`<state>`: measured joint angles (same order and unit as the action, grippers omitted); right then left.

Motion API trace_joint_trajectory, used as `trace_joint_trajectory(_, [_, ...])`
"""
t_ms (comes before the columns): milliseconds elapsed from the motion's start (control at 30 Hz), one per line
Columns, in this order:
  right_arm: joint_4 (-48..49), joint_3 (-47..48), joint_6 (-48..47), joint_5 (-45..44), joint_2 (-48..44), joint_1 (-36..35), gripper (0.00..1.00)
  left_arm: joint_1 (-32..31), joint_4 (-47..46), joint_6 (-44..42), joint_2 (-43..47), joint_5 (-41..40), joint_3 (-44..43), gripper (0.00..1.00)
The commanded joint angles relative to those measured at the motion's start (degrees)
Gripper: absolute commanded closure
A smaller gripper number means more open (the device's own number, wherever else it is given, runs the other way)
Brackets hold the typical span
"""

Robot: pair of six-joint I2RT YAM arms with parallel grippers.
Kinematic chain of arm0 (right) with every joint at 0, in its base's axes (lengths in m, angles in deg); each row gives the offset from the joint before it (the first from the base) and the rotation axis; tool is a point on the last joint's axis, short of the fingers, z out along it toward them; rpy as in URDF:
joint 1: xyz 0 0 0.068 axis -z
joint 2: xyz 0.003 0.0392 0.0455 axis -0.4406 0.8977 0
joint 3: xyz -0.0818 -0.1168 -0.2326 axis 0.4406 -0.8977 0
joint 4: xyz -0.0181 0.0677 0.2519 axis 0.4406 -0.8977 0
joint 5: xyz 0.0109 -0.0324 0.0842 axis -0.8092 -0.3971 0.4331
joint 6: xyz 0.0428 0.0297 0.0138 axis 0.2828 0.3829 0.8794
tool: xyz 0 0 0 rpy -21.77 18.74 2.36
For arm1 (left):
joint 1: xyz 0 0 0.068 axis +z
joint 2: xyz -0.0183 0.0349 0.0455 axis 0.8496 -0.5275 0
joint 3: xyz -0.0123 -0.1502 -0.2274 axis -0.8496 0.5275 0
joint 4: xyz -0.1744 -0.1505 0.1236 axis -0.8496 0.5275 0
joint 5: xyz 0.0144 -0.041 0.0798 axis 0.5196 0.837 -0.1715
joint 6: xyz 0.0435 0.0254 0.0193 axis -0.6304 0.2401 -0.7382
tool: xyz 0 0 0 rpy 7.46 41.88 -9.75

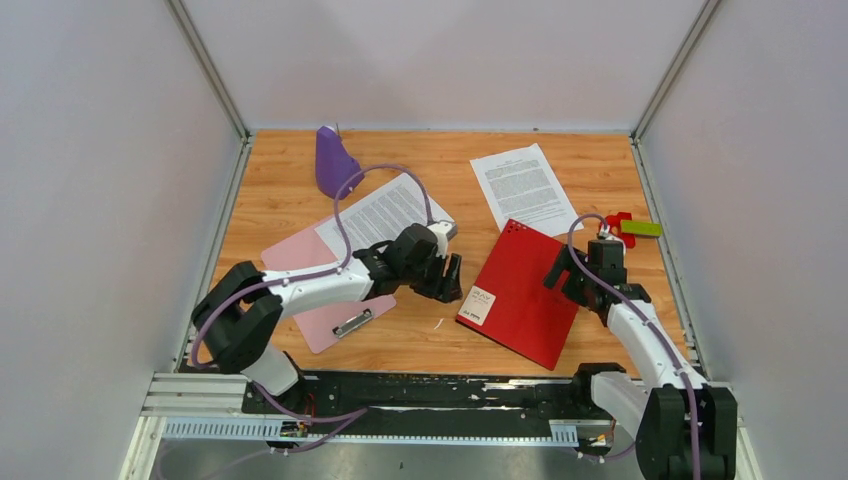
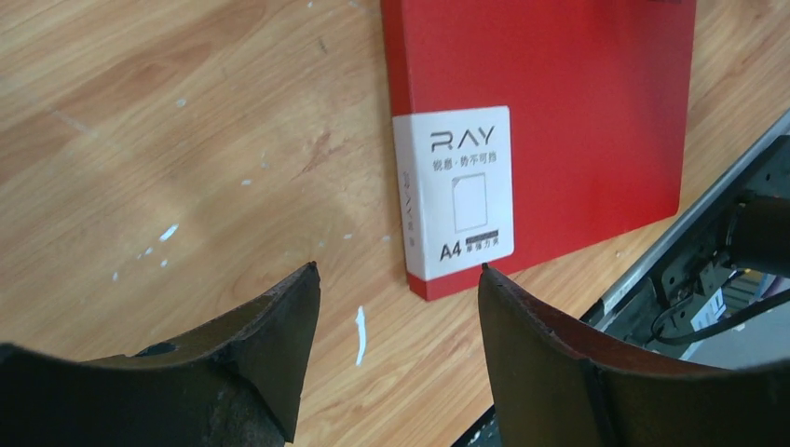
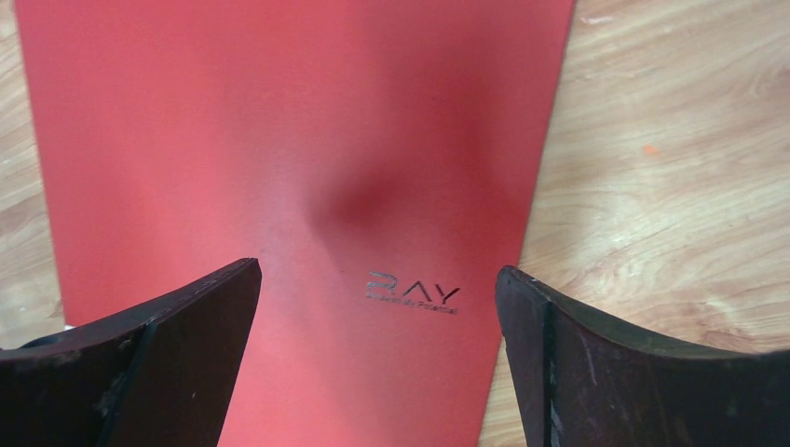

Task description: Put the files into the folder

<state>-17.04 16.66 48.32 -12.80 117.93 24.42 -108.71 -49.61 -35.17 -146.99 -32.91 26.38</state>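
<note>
The red folder (image 1: 522,285) lies closed on the wooden table, right of centre, with its white label (image 1: 478,305) at the near left corner. One printed sheet (image 1: 524,187) lies behind it. The other sheet (image 1: 385,213) lies left, partly on a pink clipboard. My left gripper (image 1: 445,282) is open and empty just left of the folder; in the left wrist view (image 2: 396,270) the folder (image 2: 578,102) and its label (image 2: 461,191) lie just ahead. My right gripper (image 1: 568,272) is open and empty over the folder's right edge, low above the cover (image 3: 307,140) in the right wrist view (image 3: 377,270).
A pink clipboard (image 1: 298,250) with a metal clip lies under my left arm. A purple cone-shaped object (image 1: 333,160) stands at the back left. Small red and green pieces (image 1: 630,227) sit by the right wall. A black rail (image 1: 430,390) runs along the near edge.
</note>
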Motion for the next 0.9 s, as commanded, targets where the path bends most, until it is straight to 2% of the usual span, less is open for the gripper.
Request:
trace_joint_trajectory(0, [4.9,-1.4,1.5,-1.8,0.4,3.3,0.01,-1.6,-4.9,0.6,-4.5,-0.1,-5.7,0.30])
trace_joint_trajectory(133, [5.3,-1.9,3.4,-2.1,2.7,5.8,0.00,-1.7,-6.6,2.0,-8.6,1.9,-6.6,0.34])
trace_joint_trajectory(333, [8.3,-1.9,1.7,6.5,6.2,7.0,0.01,-1.8,-5.2,0.8,-9.8,3.5,-6.1,0.37])
trace_joint_trajectory(633, [18.3,-3.8,1.0,26.3,11.2,7.0,0.03,-1.9,-6.1,2.3,-7.7,5.1,-0.2,0.39])
trace_joint_trajectory(867, [25.1,-5.4,0.6,36.7,11.9,7.0,0.07,-2.4,-6.9,4.6,-2.4,5.2,5.6,0.44])
